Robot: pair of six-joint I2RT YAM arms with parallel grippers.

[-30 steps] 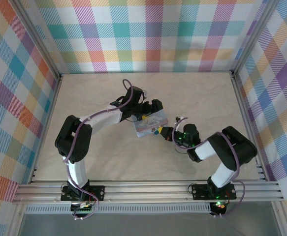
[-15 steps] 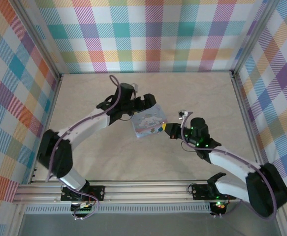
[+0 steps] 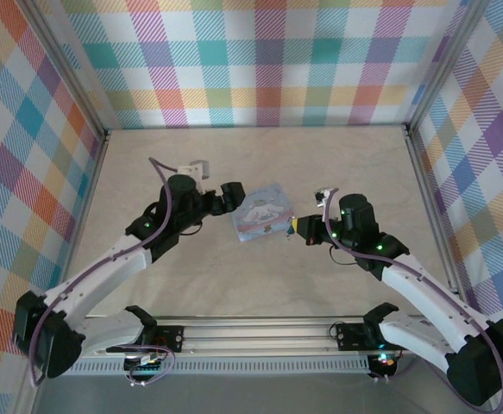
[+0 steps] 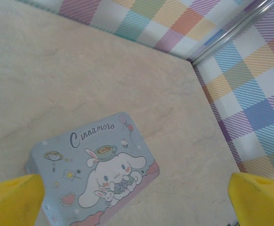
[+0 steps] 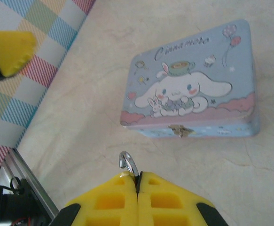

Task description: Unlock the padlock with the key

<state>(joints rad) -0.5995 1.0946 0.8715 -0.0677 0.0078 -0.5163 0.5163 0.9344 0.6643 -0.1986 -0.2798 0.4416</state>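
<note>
A thin silvery shackle [image 5: 129, 164] pokes out from between the yellow fingers of my right gripper [image 5: 137, 181], which is shut on the padlock. The padlock's body shows at the fingertips. In the top view my right gripper [image 3: 298, 228] hovers just right of the pale blue cartoon-dog tin [image 3: 262, 220], facing the tin's small clasp [image 5: 176, 130]. My left gripper [image 3: 236, 197] hangs open at the tin's upper left, apart from it. Its yellow fingertips [image 4: 12, 197] stand wide on either side of the tin [image 4: 94, 174], holding nothing.
The tin lies flat on the beige table [image 3: 182, 155], lid closed. Plaid walls [image 3: 260, 60] and aluminium posts enclose the table on three sides. A metal rail [image 3: 260, 332] runs along the near edge by the arm bases.
My left gripper has drawn back to the left, off the tin. The right gripper has shifted slightly right, still holding the padlock. The tin has stayed in place.
</note>
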